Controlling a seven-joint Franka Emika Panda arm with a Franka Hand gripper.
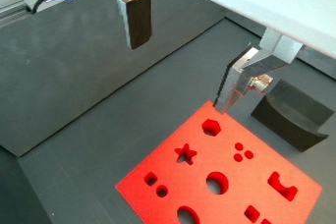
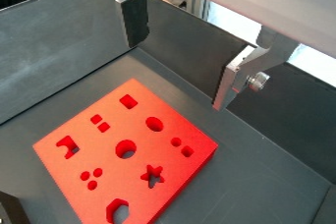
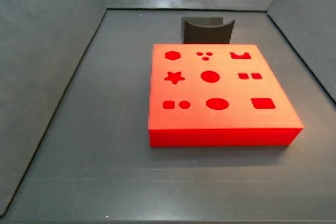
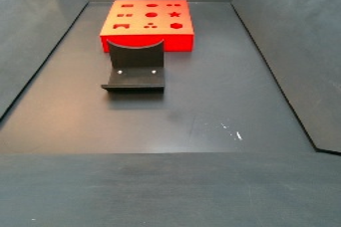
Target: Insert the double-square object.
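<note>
Hovering high above the counter [image 3: 79,140], the gripper [image 1: 195,56] showed only in the wrist views, its fingers [image 1: 138,22] spread apart with nothing between them. The double-square object appeared in no view, so which way it lay from the fingers, and how its long axis ran, could not be told. Below sat the red block [image 3: 217,95] with its shaped holes, and the dark curved stand [image 3: 205,28] stood just beside one edge, empty. Judged from this, the pickup remained undone.

The double-square object is nowhere in sight — the claw [image 1: 191,51] hangs spread, empty, above the floor [image 1: 79,90].
</note>
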